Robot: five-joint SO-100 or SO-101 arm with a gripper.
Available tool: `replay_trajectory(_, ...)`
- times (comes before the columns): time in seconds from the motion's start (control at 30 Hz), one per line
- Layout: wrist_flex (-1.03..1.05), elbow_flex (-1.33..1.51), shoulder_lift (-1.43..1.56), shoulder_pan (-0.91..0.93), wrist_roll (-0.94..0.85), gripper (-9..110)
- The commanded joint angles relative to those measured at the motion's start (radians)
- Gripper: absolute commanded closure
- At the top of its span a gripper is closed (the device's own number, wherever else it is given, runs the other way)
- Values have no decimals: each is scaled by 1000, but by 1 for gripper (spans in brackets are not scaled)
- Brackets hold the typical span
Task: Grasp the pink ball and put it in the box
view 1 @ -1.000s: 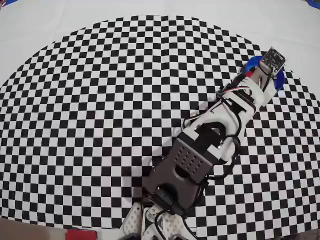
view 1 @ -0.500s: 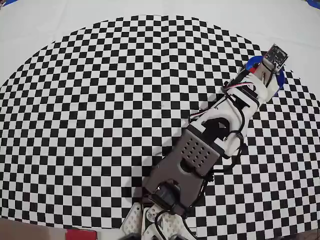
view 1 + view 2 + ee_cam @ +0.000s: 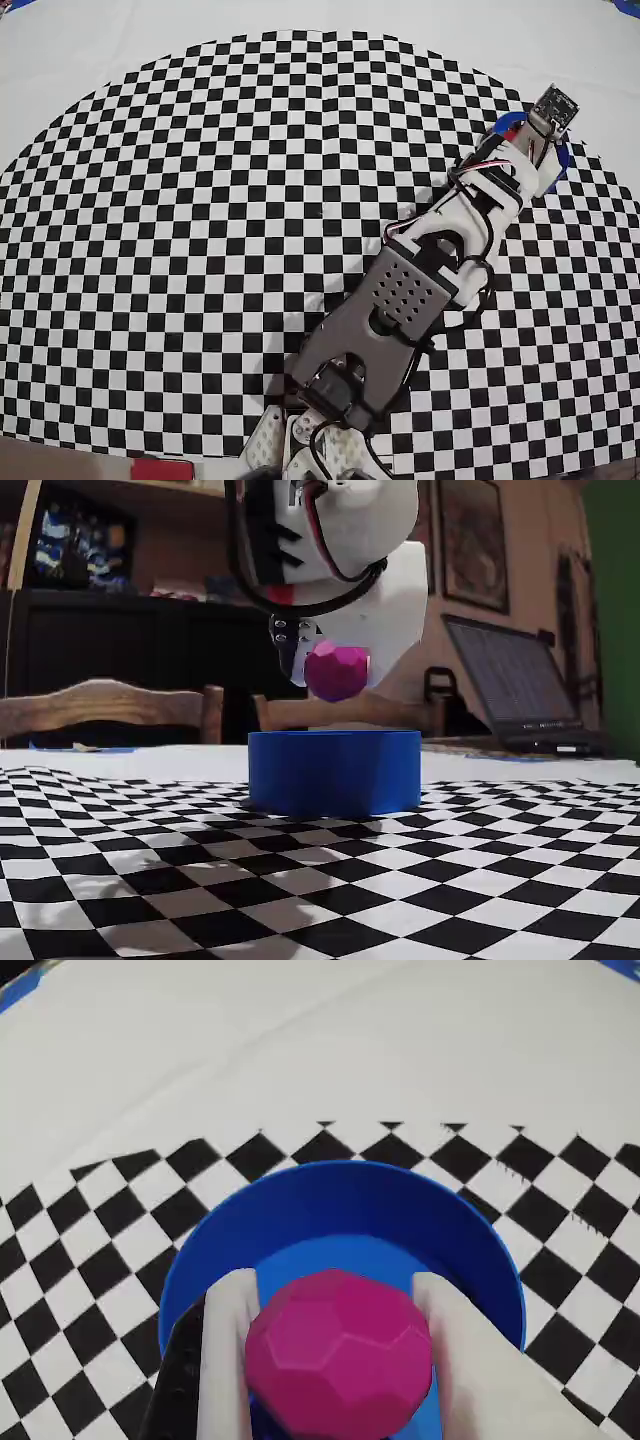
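Note:
My gripper (image 3: 335,1305) is shut on the pink ball (image 3: 338,1360), a faceted magenta sphere held between the two white fingers (image 3: 228,1350). It hangs directly above the round blue box (image 3: 340,1200), clear of its rim. In the fixed view the ball (image 3: 336,672) sits under the white gripper (image 3: 336,685), a short way above the blue box (image 3: 334,770). In the overhead view the arm reaches to the upper right and covers most of the box (image 3: 563,160); the ball is hidden there.
The black-and-white checkered mat (image 3: 220,200) covers the table, with plain white cloth (image 3: 300,1040) beyond the box. In the fixed view a laptop (image 3: 520,695) and a wooden chair back (image 3: 110,705) stand behind the table.

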Motion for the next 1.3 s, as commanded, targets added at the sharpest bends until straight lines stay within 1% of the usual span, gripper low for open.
replay_trajectory(0.0, 5, -78, -2, -2, 8, 101)
replay_trajectory(0.57, 25, -250, -143, -9, 8, 101)
replay_trajectory(1.27, 28, -288, -173, -12, 8, 101)
